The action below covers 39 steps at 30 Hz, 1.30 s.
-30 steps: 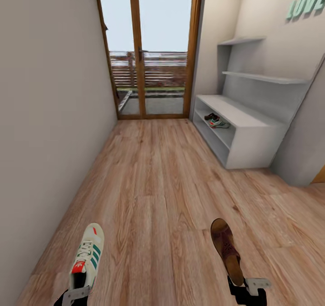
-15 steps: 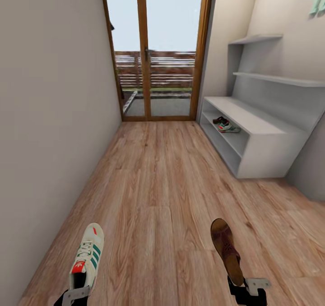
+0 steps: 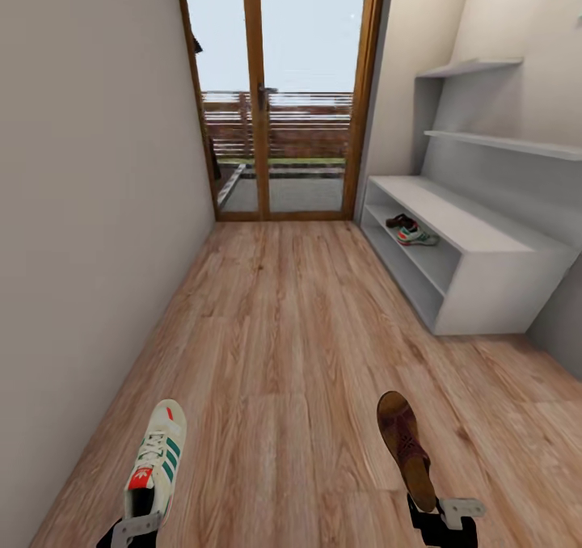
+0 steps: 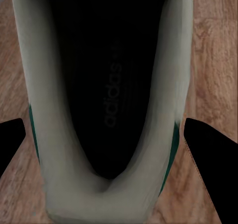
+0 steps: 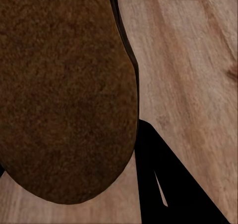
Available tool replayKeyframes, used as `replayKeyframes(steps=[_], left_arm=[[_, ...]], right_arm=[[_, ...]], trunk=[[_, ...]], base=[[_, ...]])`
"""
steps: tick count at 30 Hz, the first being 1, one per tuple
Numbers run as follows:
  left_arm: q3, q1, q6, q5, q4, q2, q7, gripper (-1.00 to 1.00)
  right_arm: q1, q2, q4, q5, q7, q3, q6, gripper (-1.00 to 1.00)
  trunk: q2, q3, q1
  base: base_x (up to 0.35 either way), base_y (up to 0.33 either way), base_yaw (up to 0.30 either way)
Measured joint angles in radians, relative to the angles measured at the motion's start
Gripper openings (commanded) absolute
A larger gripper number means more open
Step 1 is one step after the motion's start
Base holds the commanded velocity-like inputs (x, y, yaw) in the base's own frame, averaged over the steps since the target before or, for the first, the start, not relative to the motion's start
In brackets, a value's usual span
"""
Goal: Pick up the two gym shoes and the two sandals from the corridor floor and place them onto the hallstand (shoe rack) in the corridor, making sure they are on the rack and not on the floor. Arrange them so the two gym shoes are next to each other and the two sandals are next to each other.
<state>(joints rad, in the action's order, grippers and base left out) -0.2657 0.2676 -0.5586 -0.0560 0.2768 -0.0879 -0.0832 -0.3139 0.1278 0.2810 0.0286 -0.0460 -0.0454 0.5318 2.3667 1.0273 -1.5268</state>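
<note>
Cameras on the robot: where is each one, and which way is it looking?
Head view: up on the head, looking down the corridor at the hallstand; both grippers show, left gripper, right gripper.
Left wrist view: by that gripper, looking into the gym shoe.
Right wrist view: by that gripper, looking onto the sandal.
Shared: both shoes and the corridor floor.

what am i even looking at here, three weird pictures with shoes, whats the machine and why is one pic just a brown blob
It is a simulated wheeled robot with two arms in a corridor. The wide picture is from its head camera. Its left hand holds a white sneaker with green stripes; its right hand holds a dark brown leather sandal. The other two pictures come from cameras near each hand, so each shoe looms close: the sneaker's dark inside and the sandal's brown footbed, your blob. Ahead on the right stands a light grey shoe rack on the wood plank floor, with another sneaker and a darker shoe on its shelf.
</note>
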Motion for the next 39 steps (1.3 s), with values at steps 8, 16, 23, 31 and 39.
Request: replayKeyframes(steps=[8,16,23,31,39], left_arm=[[0.0,0.0,0.0,0.002,0.0,0.0,0.0,-1.0],[0.0,0.0,0.0,0.005,0.0,0.0,0.0,-1.0],[0.0,0.0,0.0,0.006,0.0,0.0,0.0,-1.0],[0.0,0.0,0.0,0.006,0.0,0.0,0.0,-1.0],[0.0,0.0,0.0,0.006,0.0,0.0,0.0,-1.0]], right_arm=[[0.0,0.0,-0.001,0.0,0.0,0.0,0.0,-1.0],[0.0,0.0,-0.001,0.0,0.001,0.0,0.0,-1.0],[0.0,0.0,-0.001,0.0,0.001,0.0,0.0,-1.0],[0.0,0.0,-0.001,0.0,0.001,0.0,0.0,-1.0],[0.0,0.001,-0.001,0.0,0.001,0.0,0.0,-1.0]], trunk=[[0.0,0.0,0.0],[0.0,0.0,0.0],[0.0,0.0,0.0],[0.0,0.0,0.0],[0.0,0.0,0.0]], base=[[0.329,0.117,0.0],[0.314,0.109,0.0],[0.319,0.008,0.021],[0.324,0.0,0.051],[0.325,0.0,0.003]])
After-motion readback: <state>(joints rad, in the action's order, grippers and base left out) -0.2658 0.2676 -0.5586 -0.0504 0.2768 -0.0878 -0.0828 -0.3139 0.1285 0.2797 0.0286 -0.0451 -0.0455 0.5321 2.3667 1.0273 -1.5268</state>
